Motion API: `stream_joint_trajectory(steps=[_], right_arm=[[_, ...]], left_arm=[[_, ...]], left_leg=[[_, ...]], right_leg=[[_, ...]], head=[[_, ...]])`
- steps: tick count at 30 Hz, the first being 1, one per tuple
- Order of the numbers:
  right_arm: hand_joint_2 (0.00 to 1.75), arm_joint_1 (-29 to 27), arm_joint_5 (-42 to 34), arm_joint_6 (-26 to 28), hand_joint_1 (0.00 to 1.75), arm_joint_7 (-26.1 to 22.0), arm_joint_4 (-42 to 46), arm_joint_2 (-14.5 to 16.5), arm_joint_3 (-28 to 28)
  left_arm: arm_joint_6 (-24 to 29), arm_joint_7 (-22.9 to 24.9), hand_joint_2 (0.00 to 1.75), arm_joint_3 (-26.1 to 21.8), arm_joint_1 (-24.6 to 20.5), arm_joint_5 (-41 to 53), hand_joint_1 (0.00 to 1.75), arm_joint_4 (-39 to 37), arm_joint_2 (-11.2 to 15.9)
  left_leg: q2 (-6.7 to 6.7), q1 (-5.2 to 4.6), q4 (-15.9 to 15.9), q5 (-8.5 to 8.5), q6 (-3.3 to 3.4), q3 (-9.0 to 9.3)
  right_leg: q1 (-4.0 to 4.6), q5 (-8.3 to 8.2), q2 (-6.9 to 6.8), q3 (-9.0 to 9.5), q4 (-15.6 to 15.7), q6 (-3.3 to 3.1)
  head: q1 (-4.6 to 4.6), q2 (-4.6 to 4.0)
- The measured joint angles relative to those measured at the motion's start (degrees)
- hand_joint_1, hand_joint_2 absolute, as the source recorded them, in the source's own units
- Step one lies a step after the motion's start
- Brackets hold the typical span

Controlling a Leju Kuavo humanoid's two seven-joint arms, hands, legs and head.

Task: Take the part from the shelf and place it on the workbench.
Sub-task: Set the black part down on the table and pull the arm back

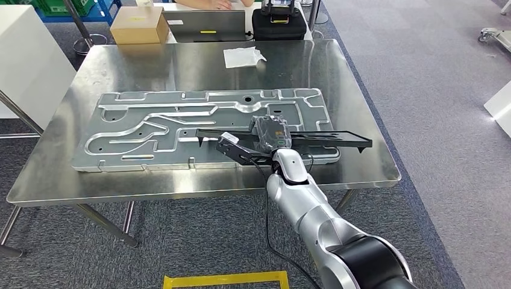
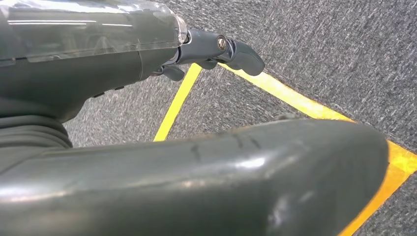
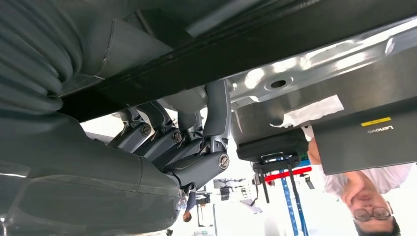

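Nearest the robot, yellow floor tape [image 1: 226, 279] marks the grey carpet [image 1: 181, 241] in front of the workbench [image 1: 361, 120]. The left hand [image 2: 216, 49] hangs above this carpet beside a yellow line; its dark fingers [image 2: 241, 54] are extended with nothing between them. The right arm [image 1: 313, 211] extends over the near edge of the workbench, and the right hand [image 1: 256, 144] grips the part [image 1: 337, 137], a long, flat black component held roughly level just above the large stamped metal panel [image 1: 150, 129] that lies flat on the bench top. In the right wrist view, the fingers [image 3: 216, 113] wrap around the black part's edge. Farther along the bench lies a crumpled white sheet [image 1: 243, 56]. At the far edge stand a cardboard box [image 1: 138, 25], a grey laptop [image 1: 208, 25], and a black case [image 1: 278, 24], with a person [image 1: 211, 3] seated behind them.
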State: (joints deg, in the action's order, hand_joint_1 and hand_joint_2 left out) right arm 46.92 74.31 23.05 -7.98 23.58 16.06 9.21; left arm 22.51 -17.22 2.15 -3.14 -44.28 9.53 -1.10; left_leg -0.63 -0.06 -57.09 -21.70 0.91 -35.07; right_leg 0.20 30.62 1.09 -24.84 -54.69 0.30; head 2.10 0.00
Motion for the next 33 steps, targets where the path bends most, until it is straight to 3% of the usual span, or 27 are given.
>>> stream_joint_trajectory(steps=[10,15,33], right_arm=[[1.75,-1.32,4.04,4.85,1.75,2.86,0.13,-1.59,2.22],[1.75,-1.25,-0.3,5.68,1.75,-0.36,0.4,-3.0,1.07],[1.75,0.25,-8.02,-1.96,1.75,-7.13,3.74,-5.23,-5.77]], left_arm=[[0.38,-0.11,0.0,-1.07,0.03,0.2,0.0,0.0,-0.04],[0.73,-0.11,0.0,-1.46,0.07,0.4,0.0,0.0,-0.1],[0.33,-0.22,0.0,-2.22,0.13,1.0,0.0,0.0,-0.19]], left_leg=[[-0.06,0.07,-0.01,0.0,0.0,0.01],[-0.4,0.07,0.0,0.0,0.0,0.0],[-0.4,-0.01,-0.02,0.06,0.08,-0.01]], right_leg=[[-0.03,0.01,-0.15,0.06,0.01,-0.05],[-0.02,0.09,-0.39,0.13,0.03,-0.13],[0.0,0.0,-0.39,0.18,0.11,-0.04]], head=[[0.0,0.0],[0.0,0.0],[0.0,0.0]])
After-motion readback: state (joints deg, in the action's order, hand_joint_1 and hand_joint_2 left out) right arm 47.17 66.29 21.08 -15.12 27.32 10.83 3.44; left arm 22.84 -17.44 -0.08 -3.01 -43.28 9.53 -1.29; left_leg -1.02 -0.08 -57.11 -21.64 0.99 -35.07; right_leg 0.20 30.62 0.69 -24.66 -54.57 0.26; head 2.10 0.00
